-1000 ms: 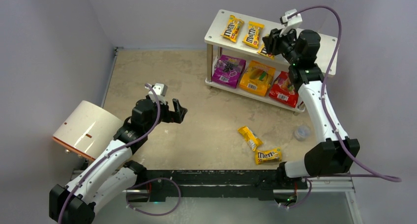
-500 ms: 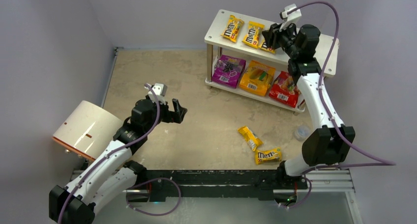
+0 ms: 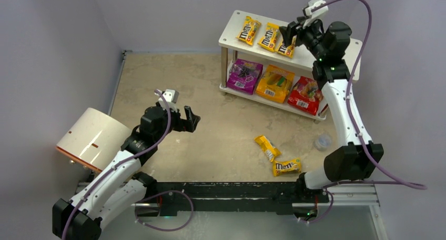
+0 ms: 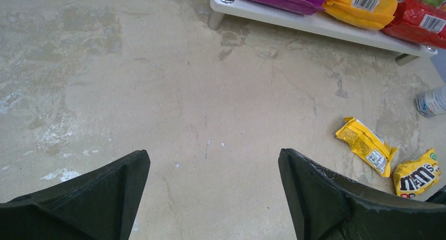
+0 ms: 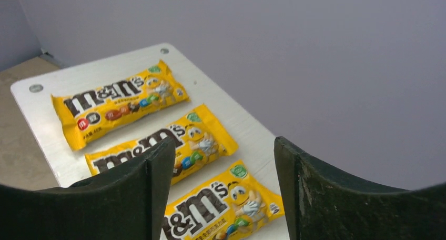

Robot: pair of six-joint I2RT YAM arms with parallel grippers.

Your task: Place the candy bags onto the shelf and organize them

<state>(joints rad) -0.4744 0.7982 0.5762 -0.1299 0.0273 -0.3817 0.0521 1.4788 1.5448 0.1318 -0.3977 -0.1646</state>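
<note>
The shelf [image 3: 231,40] stands at the far right. Its top board [image 5: 105,71] holds three yellow M&M's packets [image 3: 249,29] [image 3: 269,36] [image 3: 286,48], side by side in the right wrist view [image 5: 121,103] [image 5: 181,145] [image 5: 221,203]. The lower tier holds the purple [image 3: 244,76], orange [image 3: 274,83] and red [image 3: 306,95] pouches. Two more yellow packets [image 3: 267,147] [image 3: 286,167] lie on the table. My right gripper [image 3: 290,32] [image 5: 223,145] is open and empty above the third packet. My left gripper [image 3: 190,119] [image 4: 213,156] is open and empty over bare table.
A white-and-tan cylinder [image 3: 92,139] lies at the left beside my left arm. A small clear round object [image 3: 323,141] sits near the right arm, also in the left wrist view [image 4: 431,100]. Grey walls close in behind and beside the shelf.
My right gripper has lifted up and back from the third packet on the top board, leaving it lying there. The left arm has not moved.
</note>
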